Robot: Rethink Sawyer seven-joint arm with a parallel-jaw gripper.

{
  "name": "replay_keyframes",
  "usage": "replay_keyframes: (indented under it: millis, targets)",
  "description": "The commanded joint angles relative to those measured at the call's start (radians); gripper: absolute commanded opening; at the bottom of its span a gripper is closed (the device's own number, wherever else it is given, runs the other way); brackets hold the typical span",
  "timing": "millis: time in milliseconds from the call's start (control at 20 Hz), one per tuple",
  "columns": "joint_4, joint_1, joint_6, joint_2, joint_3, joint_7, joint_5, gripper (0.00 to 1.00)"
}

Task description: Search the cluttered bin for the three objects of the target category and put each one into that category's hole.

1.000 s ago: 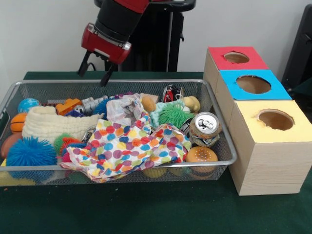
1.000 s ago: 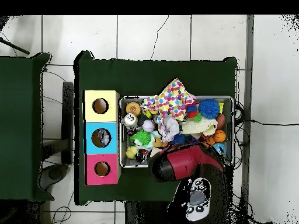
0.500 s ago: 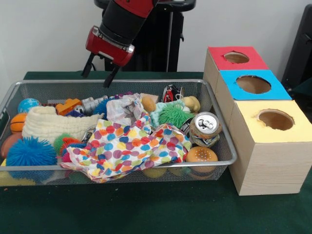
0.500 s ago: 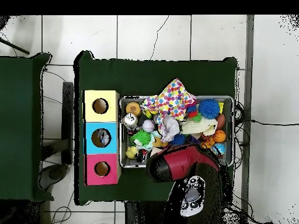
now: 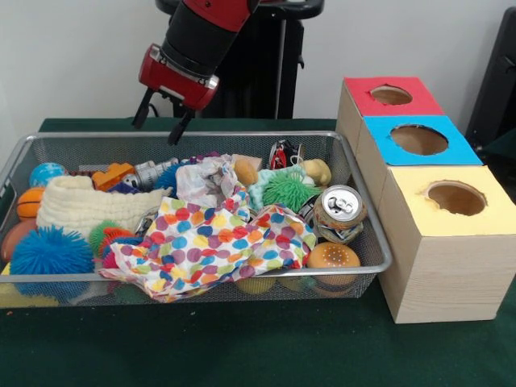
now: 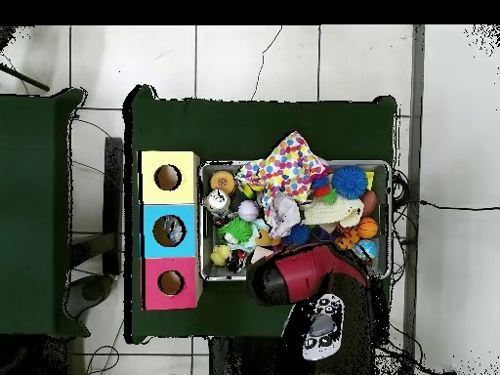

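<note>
Gripper (image 5: 156, 125) above the far rim of the cluttered bin (image 5: 367, 234), fingers spread apart and holding nothing. A polka-dot cloth (image 5: 214, 242) drapes over the toys inside.

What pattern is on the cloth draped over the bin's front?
White with multicoloured polka dots, clearest in the front view: the cloth.

Green tablecloth (image 5: 242, 347), tiled floor (image 6: 254, 59)

- One wire-mesh bin (image 5: 367, 234).
- Three hole-topped boxes: red (image 5: 379, 109), blue (image 5: 403, 157), yellow (image 5: 447, 258).
- Several spiky balls: blue (image 5: 50, 254), green (image 5: 289, 191).
- One dented can (image 5: 339, 214).
- One polka-dot cloth (image 5: 214, 246).
- One burger toy (image 5: 333, 258).
- One gripper (image 5: 156, 125).
</note>
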Motion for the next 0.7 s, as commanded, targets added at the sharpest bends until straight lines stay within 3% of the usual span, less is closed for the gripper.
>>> replay_keyframes:
  millis: [50, 350, 700]
  targets:
    - [-0.059, 0.009, 0.042, 0.037, 0.039, 0.023, -0.01, 1.0]
    - [-0.072, -0.038, 0.108, 0.046, 0.12, -0.116, -0.015, 1.0]
    - [-0.088, -0.11, 0.159, 0.054, 0.218, -0.211, 0.001, 1.0]
